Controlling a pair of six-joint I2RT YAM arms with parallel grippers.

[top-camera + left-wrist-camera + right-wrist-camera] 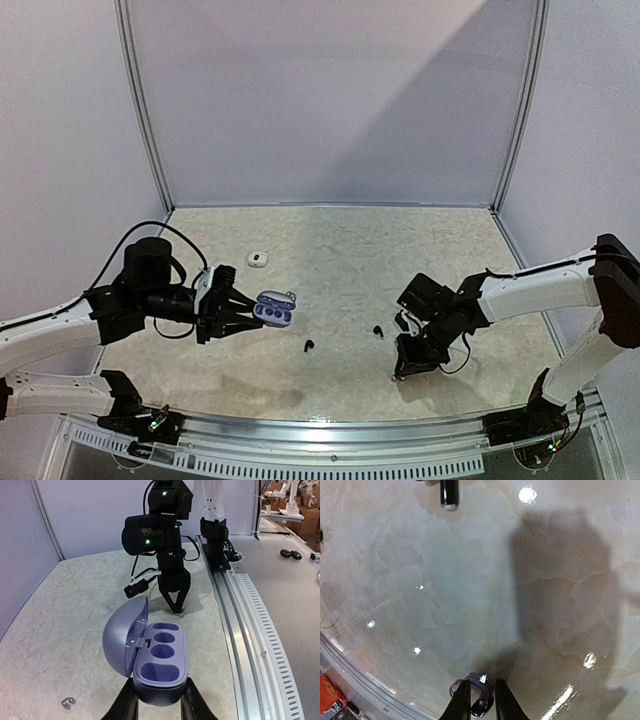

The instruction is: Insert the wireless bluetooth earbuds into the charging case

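My left gripper (243,312) (159,702) is shut on the lavender charging case (275,308) (160,660), held above the table with its lid swung open; its wells look empty. My right gripper (403,372) (482,700) points down at the table, part open around a small glossy greyish-purple earbud (483,704) (181,613) that rests on the surface. Two black earbuds (308,346) (378,330) lie on the table between the arms. Another small glinting earbud (68,702) lies near the left gripper.
A white pebble-shaped case (258,259) sits further back on the table. The metal rail (330,435) (250,630) runs along the near edge. A black cable plug (448,495) (135,589) hangs from the right arm just above the table.
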